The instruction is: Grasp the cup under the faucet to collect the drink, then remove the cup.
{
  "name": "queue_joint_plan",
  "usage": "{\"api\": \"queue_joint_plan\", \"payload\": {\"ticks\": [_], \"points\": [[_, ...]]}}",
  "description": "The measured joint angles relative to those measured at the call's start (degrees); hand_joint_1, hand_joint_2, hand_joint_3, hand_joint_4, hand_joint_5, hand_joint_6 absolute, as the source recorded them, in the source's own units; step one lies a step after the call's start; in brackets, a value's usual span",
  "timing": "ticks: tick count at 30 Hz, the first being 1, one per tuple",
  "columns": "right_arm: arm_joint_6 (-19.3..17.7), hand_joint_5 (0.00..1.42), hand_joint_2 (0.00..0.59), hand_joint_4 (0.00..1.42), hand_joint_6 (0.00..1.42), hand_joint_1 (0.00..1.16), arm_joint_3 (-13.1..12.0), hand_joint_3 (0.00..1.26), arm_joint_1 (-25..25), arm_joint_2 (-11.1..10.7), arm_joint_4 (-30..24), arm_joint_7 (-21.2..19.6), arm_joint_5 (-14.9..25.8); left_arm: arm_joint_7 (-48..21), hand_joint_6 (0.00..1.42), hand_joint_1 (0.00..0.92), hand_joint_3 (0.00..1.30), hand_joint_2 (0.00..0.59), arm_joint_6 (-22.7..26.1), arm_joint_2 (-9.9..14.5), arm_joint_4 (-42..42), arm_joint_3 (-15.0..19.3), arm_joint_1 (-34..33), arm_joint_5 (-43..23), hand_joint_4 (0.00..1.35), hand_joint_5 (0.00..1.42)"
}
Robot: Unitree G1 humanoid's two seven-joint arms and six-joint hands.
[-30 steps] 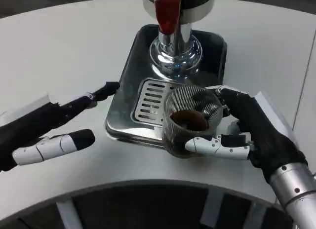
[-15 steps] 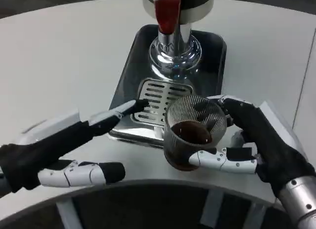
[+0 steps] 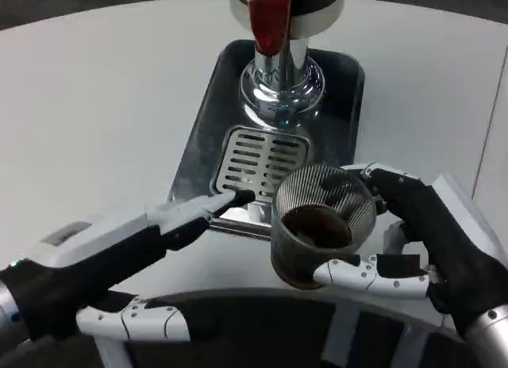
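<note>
Right hand (image 3: 432, 241) wrapped round the cup (image 3: 321, 225), dark palm against the cup's right side, one white finger (image 3: 373, 273) crossing its front low down; cup held firmly, upright or nearly so.

Cup: ribbed, see-through, dark drink pooled in the bottom; seen over the near right corner of the drip tray (image 3: 208, 122), in front of and right of the slotted grate (image 3: 258, 162); cannot tell whether its base rests on the tabletop (image 3: 95, 106) or hangs above it; well forward of the faucet (image 3: 282, 74), not beneath it.

Left hand (image 3: 103, 265) holding nothing; fingers apart, one long finger (image 3: 194, 211) reaching right with its tip at the tray's near edge just beside the grate, another (image 3: 143, 322) lying lower over the tabletop's front rim; its fingers near the cup but apart from it.

Faucet: chrome column with red lever (image 3: 268, 21) above, standing at the tray's far end.
</note>
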Motion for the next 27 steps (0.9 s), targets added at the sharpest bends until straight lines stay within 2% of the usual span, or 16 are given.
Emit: {"api": "queue_joint_plan", "payload": {"ticks": [9,17,27], "points": [[0.0,1.14,0.214,1.02,1.26,1.02,0.6,0.88,2.2,-0.2,-2.0,1.1,-0.4,7.1,0.0,0.0,0.0,0.081,-0.9,-1.2,-3.9,3.2,5.0,4.3,0.0,0.0],[0.0,1.14,0.208,1.02,1.26,1.02,2.0,0.88,3.7,-0.3,-4.4,1.8,-1.3,9.6,0.0,0.0,0.0,0.074,-0.2,-2.9,-7.5,3.2,9.3,6.6,0.0,0.0],[0.0,1.14,0.204,1.02,1.26,1.02,4.4,0.88,4.4,-0.4,-5.4,3.1,-2.8,11.3,0.0,0.0,0.0,0.067,0.4,-4.7,-9.2,2.6,11.5,8.6,0.0,0.0]]}}
